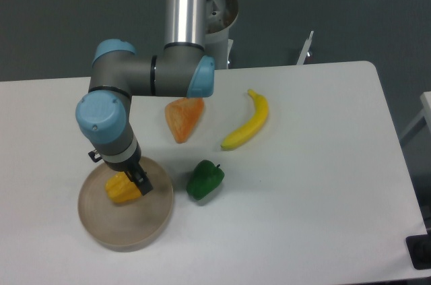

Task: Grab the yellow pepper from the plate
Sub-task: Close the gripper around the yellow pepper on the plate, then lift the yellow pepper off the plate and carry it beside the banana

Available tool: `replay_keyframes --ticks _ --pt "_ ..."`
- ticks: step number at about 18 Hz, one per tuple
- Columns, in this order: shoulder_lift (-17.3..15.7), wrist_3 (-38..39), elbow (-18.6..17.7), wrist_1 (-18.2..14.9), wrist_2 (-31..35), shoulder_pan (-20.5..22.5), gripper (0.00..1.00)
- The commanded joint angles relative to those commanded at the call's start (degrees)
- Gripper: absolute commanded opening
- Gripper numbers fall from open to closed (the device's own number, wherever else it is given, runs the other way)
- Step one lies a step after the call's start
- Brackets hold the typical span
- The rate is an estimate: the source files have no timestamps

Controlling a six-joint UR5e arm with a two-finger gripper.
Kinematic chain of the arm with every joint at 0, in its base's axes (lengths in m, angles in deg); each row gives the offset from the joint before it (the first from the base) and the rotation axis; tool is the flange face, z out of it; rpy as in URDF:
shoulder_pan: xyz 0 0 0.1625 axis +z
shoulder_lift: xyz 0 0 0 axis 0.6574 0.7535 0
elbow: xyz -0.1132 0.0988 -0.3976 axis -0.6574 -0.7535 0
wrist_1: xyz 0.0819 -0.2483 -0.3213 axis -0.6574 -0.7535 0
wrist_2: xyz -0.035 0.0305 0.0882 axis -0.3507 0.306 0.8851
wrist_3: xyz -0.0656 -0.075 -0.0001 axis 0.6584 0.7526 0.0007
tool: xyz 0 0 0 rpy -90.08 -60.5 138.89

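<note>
Yellow pepper (121, 190): lying on plate (108, 226), unlifted; gripper (137, 182) lowered at its right side, fingers open; grasp and lift outstanding.
</note>
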Motion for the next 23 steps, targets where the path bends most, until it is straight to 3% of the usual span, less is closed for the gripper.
replay_keyframes --ticks 4,10,11,14,15,20,23 --pt "1.06 0.18 0.09 0.09 0.00 -0.18 1.00" --pt "2.90 0.62 0.26 2.72 -0.18 -0.53 1.00" --pt "3.08 0.71 0.26 3.42 -0.26 -0.53 0.91" --pt "3.08 1.15 0.44 3.52 -0.35 -0.62 0.43" --pt "3.08 1.23 0.53 3.52 -0.35 -0.62 0.32" --pt "1.68 1.06 2.19 3.43 0.00 -0.53 0.30" --pt "-1.04 0.62 3.60 2.99 0.17 -0.01 0.30"
